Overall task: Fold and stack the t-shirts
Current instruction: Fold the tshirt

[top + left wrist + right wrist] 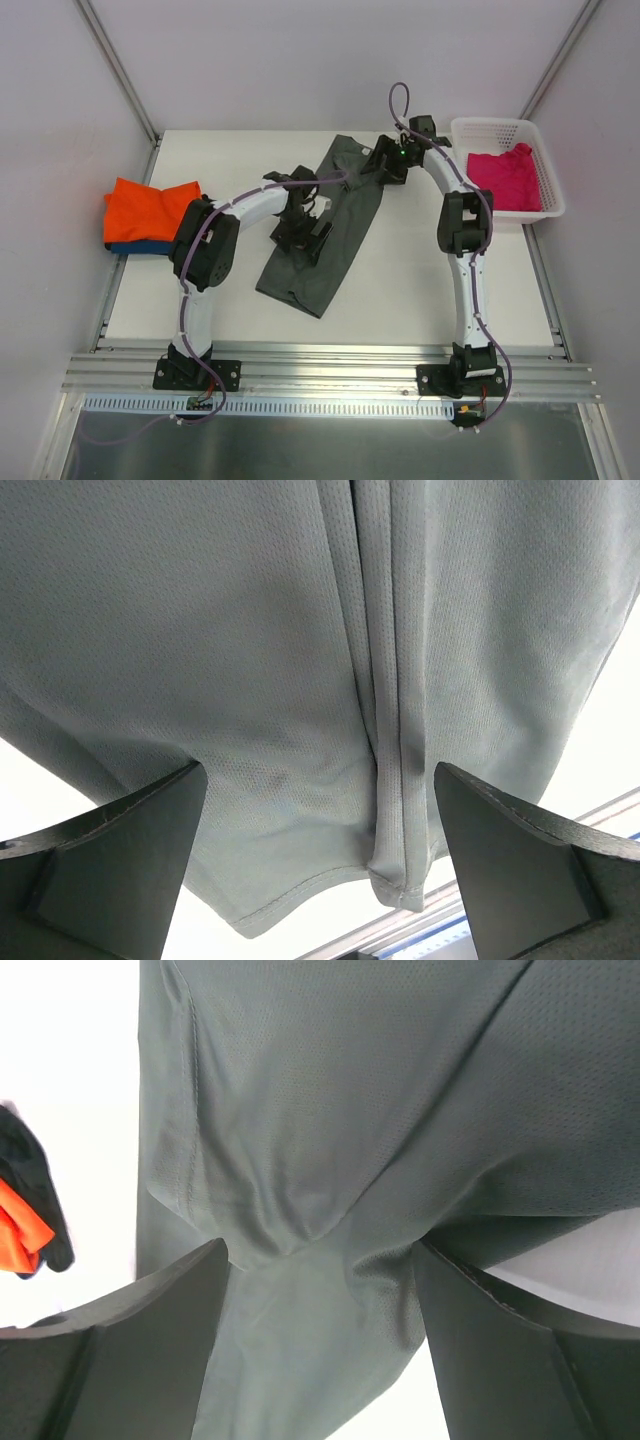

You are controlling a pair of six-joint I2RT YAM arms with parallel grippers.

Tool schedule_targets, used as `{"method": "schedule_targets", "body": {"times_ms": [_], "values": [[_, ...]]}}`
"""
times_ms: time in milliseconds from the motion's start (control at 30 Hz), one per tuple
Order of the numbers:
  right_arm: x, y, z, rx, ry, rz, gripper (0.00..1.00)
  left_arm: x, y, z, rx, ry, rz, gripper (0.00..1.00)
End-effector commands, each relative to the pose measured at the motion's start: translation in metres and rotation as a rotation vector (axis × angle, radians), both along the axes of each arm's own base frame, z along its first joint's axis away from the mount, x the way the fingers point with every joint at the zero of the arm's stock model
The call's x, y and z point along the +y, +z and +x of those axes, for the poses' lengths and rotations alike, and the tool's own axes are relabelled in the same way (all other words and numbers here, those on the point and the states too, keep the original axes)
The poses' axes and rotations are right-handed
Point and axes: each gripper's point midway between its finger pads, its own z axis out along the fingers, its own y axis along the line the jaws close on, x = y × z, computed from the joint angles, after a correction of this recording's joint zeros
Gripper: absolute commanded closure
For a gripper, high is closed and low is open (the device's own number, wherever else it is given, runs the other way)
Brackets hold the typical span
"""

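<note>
Overhead view faces down; both wrist views look closely at the grey shirt (345, 215).

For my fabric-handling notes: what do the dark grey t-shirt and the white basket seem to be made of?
The dark grey t-shirt looks like a thin synthetic sports knit, perhaps polyester: matte, with fine pinhole texture and a stitched hem. The white basket looks like moulded plastic: smooth, with a regular grid of holes in its walls.
</note>
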Motion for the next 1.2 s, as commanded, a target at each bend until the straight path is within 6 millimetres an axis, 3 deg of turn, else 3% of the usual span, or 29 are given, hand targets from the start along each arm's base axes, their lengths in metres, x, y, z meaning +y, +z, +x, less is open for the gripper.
{"method": "schedule_targets", "body": {"times_ms": [0,133,400,567,733,833,867,900,967,1000,1033,1067,1100,1133,1167], "values": [[0.011,-0.001,0.009,0.000,-0.014,0.050,0.21,-0.013,-0.004,-0.011,0.064,-0.001,-0.033,0.01],[0.014,-0.006,0.014,-0.003,-0.020,0.063,0.21,-0.022,-0.012,-0.028,0.125,0.005,-0.038,0.01],[0.016,-0.006,0.029,-0.046,-0.032,0.076,0.21,-0.062,-0.020,-0.063,0.187,-0.077,-0.049,0.01],[0.018,-0.004,0.040,-0.069,-0.058,0.097,0.20,-0.076,-0.024,-0.068,0.184,-0.113,-0.047,0.01],[0.020,-0.004,0.034,-0.066,-0.036,0.083,0.20,-0.080,-0.022,-0.064,0.145,-0.130,-0.033,0.01],[0.004,0.009,0.028,-0.093,-0.021,0.030,0.19,-0.077,-0.004,-0.058,0.076,-0.143,-0.042,0.01],[-0.001,0.014,0.024,-0.094,-0.020,0.005,0.19,-0.078,0.012,-0.055,0.031,-0.157,-0.060,0.01],[-0.007,0.037,0.023,-0.143,-0.006,-0.014,0.18,-0.075,0.019,-0.052,0.003,-0.162,-0.058,0.01],[-0.022,0.042,0.014,-0.133,-0.014,-0.043,0.17,-0.070,0.043,-0.043,-0.102,-0.177,-0.055,0.01],[-0.027,0.079,0.011,-0.199,-0.020,-0.045,0.16,-0.067,0.051,-0.042,-0.136,-0.198,-0.052,0.01],[-0.035,0.089,0.008,-0.233,-0.013,-0.064,0.16,-0.064,0.060,-0.038,-0.174,-0.218,-0.054,0.01],[-0.042,0.085,-0.003,-0.223,-0.014,-0.087,0.16,-0.061,0.077,-0.034,-0.235,-0.220,-0.059,0.01],[-0.045,0.117,-0.011,-0.269,-0.017,-0.090,0.16,-0.058,0.085,-0.032,-0.262,-0.229,-0.058,0.01],[-0.047,0.125,-0.021,-0.282,0.004,-0.103,0.16,-0.055,0.093,-0.029,-0.296,-0.239,-0.058,0.01],[-0.051,0.120,-0.037,-0.230,0.006,-0.107,0.16,-0.052,0.108,-0.025,-0.343,-0.236,-0.067,0.01]]}}
